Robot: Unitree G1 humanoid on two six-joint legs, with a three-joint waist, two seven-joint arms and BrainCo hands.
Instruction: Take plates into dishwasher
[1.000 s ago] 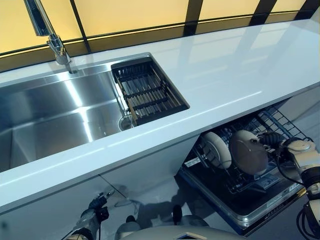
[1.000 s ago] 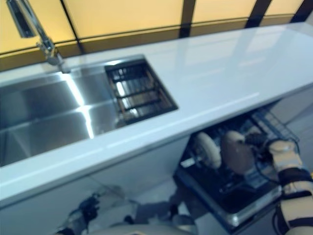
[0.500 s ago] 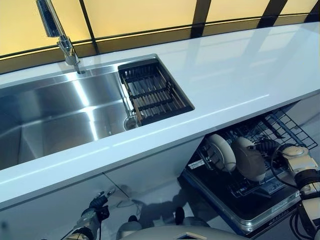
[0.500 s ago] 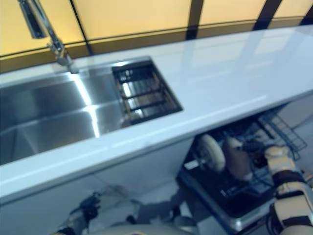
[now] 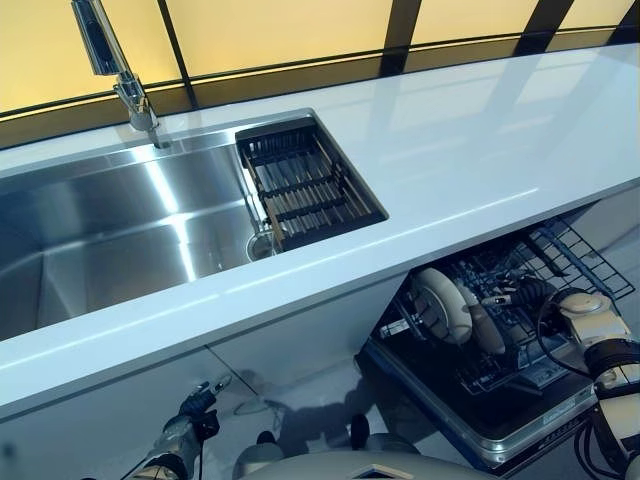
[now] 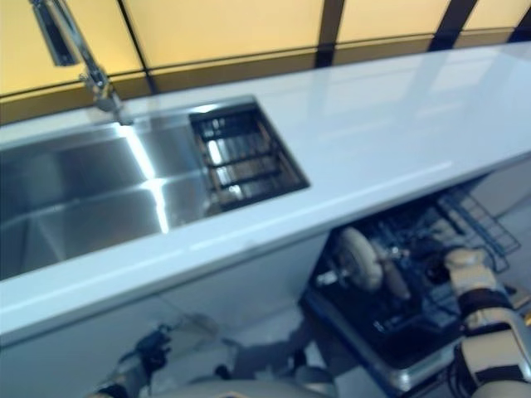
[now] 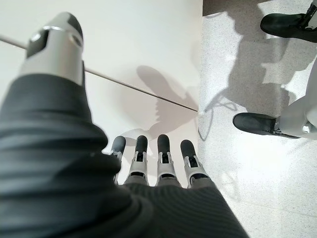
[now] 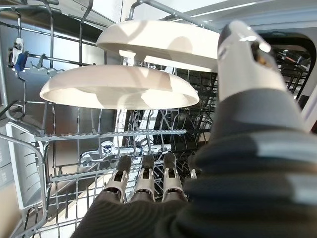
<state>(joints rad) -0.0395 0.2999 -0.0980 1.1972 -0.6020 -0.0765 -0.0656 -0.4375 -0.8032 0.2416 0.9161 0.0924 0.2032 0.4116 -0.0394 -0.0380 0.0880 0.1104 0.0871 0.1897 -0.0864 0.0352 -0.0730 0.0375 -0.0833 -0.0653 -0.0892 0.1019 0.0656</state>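
Observation:
Two white plates stand on edge side by side in the pulled-out dishwasher rack [image 5: 560,250]: one plate [image 5: 438,300] nearer the cabinet and a second plate [image 5: 482,327] just beside it. In the right wrist view they show as the near plate [image 8: 119,87] and the far plate [image 8: 163,42]. My right hand [image 5: 528,293] is in the rack right behind the second plate, its fingers [image 8: 143,181] straight and holding nothing. My left hand [image 5: 196,405] hangs low by the white cabinet front, with its fingers [image 7: 153,158] straight and empty.
The white counter [image 5: 480,140] runs over the dishwasher. A steel sink [image 5: 110,230] with a tap [image 5: 115,70] and a black drain basket [image 5: 305,185] lies to the left. The open dishwasher door [image 5: 490,420] juts out below the rack.
The second plate has turned from facing up at me to standing edge-on beside the first. My right hand has come off it. The left hand has not moved.

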